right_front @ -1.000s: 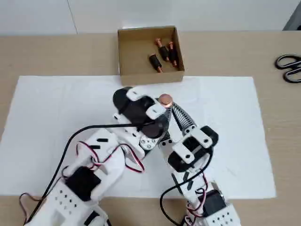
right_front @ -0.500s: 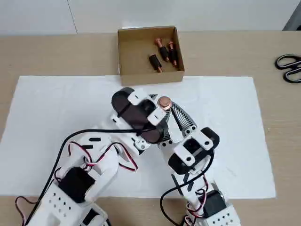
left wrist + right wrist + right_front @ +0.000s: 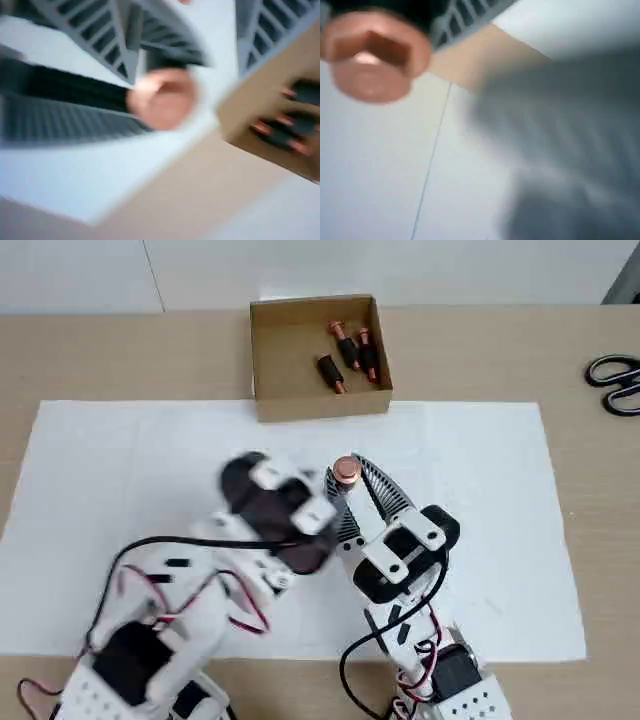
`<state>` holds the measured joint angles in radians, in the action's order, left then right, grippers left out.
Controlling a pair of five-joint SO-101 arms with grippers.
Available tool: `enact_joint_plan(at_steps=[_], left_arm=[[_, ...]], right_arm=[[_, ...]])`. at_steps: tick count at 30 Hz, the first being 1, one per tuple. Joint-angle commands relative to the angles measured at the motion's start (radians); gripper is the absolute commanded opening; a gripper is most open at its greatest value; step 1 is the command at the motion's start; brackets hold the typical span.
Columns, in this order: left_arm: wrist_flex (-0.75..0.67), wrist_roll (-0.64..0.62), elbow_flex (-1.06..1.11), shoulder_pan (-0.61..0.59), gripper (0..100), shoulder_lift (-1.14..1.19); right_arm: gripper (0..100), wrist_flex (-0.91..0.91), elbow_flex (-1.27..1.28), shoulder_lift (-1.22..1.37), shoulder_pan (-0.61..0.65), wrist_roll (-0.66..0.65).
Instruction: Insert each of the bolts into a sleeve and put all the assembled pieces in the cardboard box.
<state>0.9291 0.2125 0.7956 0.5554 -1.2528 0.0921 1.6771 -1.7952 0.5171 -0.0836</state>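
High view first, and we go straight to the cardboard box [image 3: 285, 350] at the far side of the desk [image 3: 100, 350]. Three assembled pieces [image 3: 347, 345] lie close together in its right half, each a copper-coloured bolt in a black sleeve. A fourth one sits over the white paper sheet [image 3: 120, 490], a little short of the box. The right gripper [image 3: 352, 483] is clenched on its black sleeve [image 3: 75, 90], and the bolt [image 3: 346, 471] shows a hexagonal copper head with a round flange just past the fingertips. Close beside it we see the left gripper [image 3: 220, 55] released, fingers apart with nothing between them. That makes four pieces in all. One pair of scissors [image 3: 615, 385] lies at the desk's right edge.
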Motion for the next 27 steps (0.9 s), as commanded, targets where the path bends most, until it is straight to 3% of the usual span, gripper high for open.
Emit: enact_joint_plan(at_steps=[1,4,7,14,20,27], left_arm=[[-0.008,0.005,-0.102,-0.124,13,-0.071],[0.034,0.003,-0.111,-0.261,11,-0.133],[0.163,0.002,-0.111,-0.353,2,-0.189],[0.290,-0.035,-0.061,-0.399,1,-0.292],[0.282,-0.376,0.058,-0.399,1,-0.427],[0.184,-0.245,0.285,-0.399,1,-0.559]], right_arm=[[0.4,0.008,0.005,-0.018,-0.012,0.003],[0.4,0.038,0.005,-0.015,-0.056,0.003],[0.2,0.122,-0.034,-0.015,-0.154,0.003],[0.2,0.289,-0.325,0.090,-0.228,0.008],[0.2,0.311,-0.626,0.521,-0.229,0.025],[0.2,0.300,-1.030,1.188,-0.274,0.032]])
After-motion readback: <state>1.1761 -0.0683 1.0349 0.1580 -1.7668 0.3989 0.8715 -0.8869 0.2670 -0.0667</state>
